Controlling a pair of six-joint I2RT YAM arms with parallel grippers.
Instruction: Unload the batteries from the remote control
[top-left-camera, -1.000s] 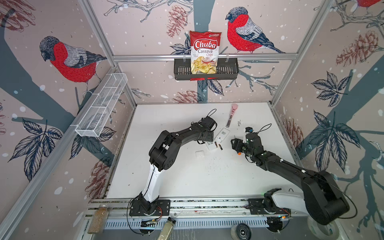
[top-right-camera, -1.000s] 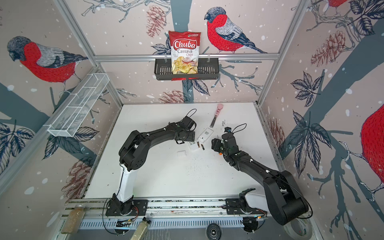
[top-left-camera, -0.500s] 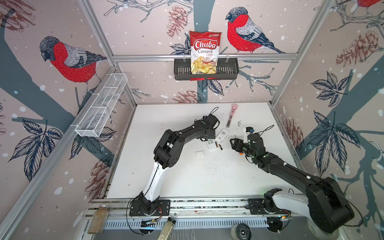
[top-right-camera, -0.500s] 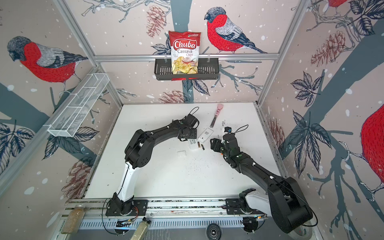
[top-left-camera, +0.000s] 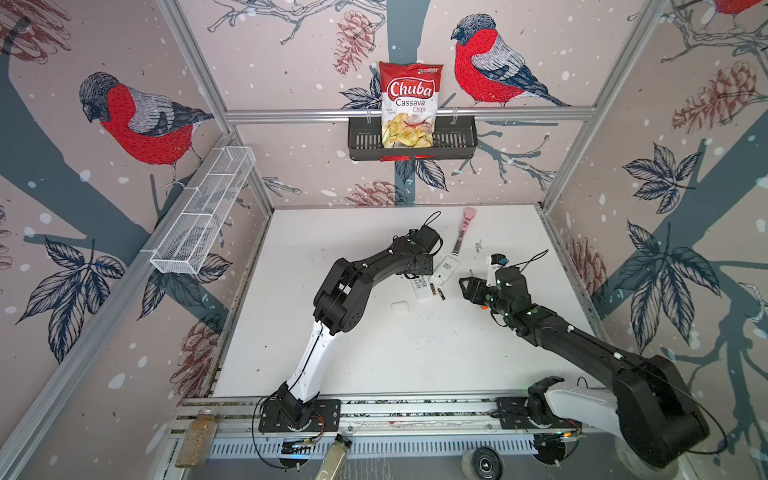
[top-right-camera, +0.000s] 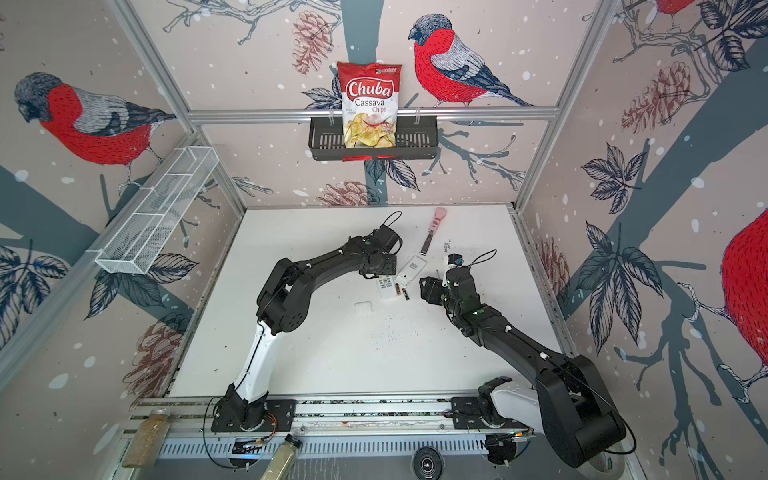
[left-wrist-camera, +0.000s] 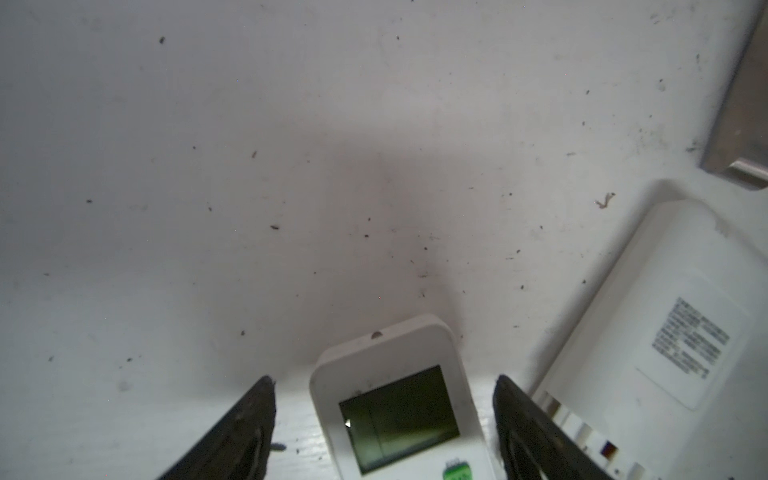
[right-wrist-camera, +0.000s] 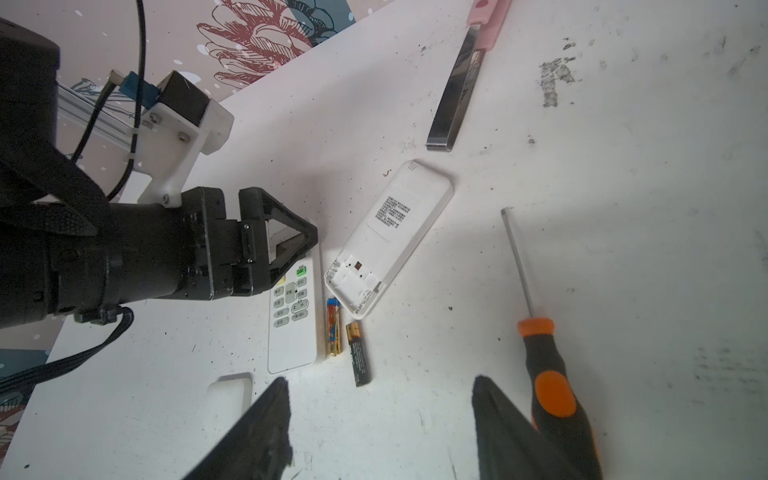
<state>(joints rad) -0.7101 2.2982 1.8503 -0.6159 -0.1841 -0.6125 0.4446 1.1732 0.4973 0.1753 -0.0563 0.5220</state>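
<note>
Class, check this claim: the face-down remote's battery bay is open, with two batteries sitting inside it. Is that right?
Not quite. The bay of the face-down remote is open, but it is empty. The two batteries lie on the table beside it, as the right wrist view shows.

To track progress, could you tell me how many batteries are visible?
2. A colourful battery lies alongside the face-up remote; a black-and-gold battery lies next to it. More may be hidden inside that remote.
</note>
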